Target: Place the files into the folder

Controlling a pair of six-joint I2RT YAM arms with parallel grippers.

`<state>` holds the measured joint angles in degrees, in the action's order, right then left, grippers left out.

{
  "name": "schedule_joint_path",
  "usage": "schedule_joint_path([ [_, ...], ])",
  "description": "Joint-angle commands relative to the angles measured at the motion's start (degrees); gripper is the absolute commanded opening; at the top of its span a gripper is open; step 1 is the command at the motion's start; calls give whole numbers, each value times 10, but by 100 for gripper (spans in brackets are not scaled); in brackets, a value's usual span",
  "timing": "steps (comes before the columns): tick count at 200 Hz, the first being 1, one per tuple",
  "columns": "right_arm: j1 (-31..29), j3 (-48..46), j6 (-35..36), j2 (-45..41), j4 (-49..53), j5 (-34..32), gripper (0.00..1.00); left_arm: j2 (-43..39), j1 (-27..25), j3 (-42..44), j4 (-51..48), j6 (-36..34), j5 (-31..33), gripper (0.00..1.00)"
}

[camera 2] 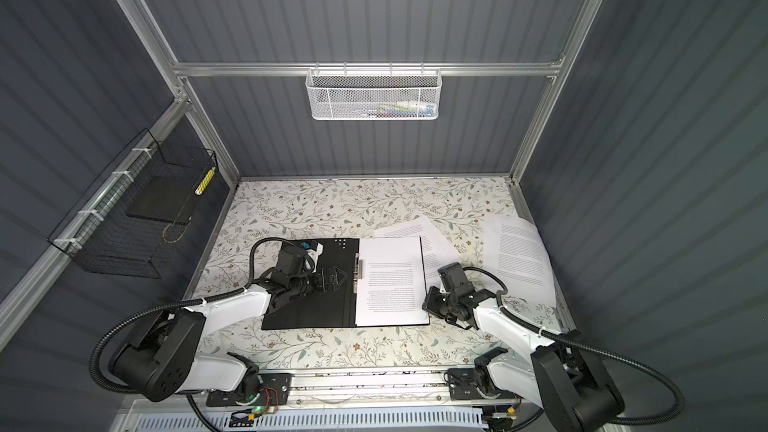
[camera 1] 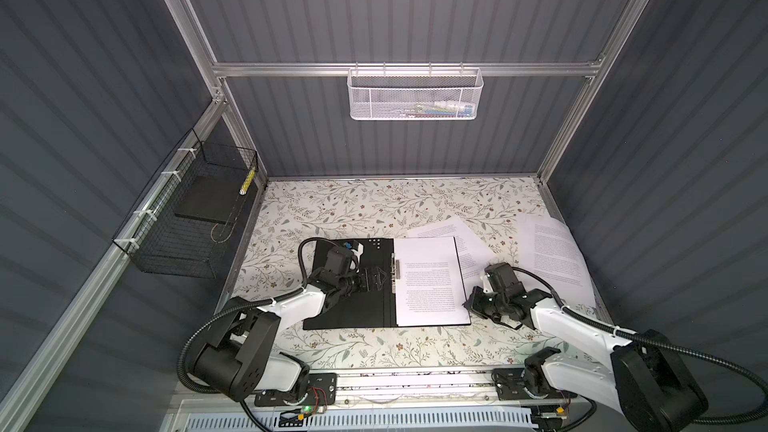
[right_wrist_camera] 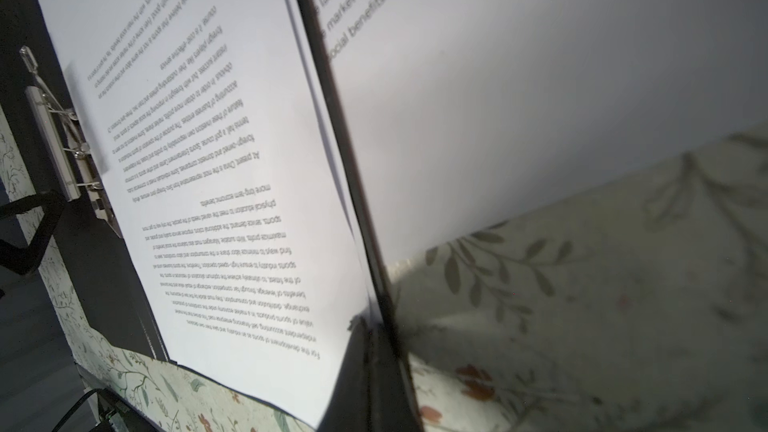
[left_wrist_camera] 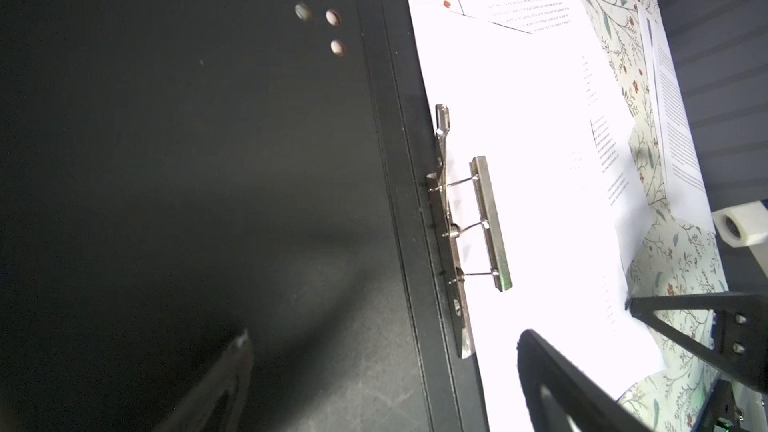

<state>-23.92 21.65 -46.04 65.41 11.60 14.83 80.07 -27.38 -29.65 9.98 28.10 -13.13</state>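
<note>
The folder point(camera 1: 353, 313) point(camera 2: 307, 317) lies open on the table, black inside up, with its metal clip point(camera 1: 395, 270) point(left_wrist_camera: 478, 222) at the spine. One printed sheet of the files point(camera 1: 428, 280) point(right_wrist_camera: 216, 160) rests on its right half. Two more sheets lie loose: one point(camera 1: 469, 257) partly under the folder's far right corner, one point(camera 1: 552, 251) by the right wall. My left gripper point(camera 1: 384, 280) point(left_wrist_camera: 384, 338) hovers open over the left cover, just beside the clip, with nothing between its fingers. My right gripper point(camera 1: 465, 304) point(right_wrist_camera: 368, 326) is shut, tips at the folder's right edge; whether it pinches anything is unclear.
A floral cloth point(camera 1: 353, 209) covers the table. A black wire basket point(camera 1: 166, 251) holding a dark slab point(camera 1: 203, 197) hangs on the left wall. A white mesh basket point(camera 1: 415, 95) hangs on the back rail. Walls close in on three sides.
</note>
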Motion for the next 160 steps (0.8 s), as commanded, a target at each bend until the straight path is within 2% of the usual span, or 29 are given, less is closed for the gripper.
schedule_joint_path([
  [1, 0, -6, 0, 1, -2, 7, 2, 7, -1, -10, -6, -2, -2, 100],
  [22, -1, -9, 1, -4, -2, 7, 6, 8, -1, -12, -5, -2, -2, 100],
  [48, 0, -9, 1, -8, 2, 8, 18, 9, -2, -13, -5, -2, -2, 100],
  [88, -1, 11, 28, -44, 26, 15, 56, -6, -2, -17, -12, 4, -15, 100],
  [132, 3, 79, 83, -67, 96, -12, 83, -53, -2, -54, -71, 10, -28, 100],
  [160, 47, 128, 135, -36, 121, -18, 98, -61, -8, -103, -110, 5, -49, 100],
])
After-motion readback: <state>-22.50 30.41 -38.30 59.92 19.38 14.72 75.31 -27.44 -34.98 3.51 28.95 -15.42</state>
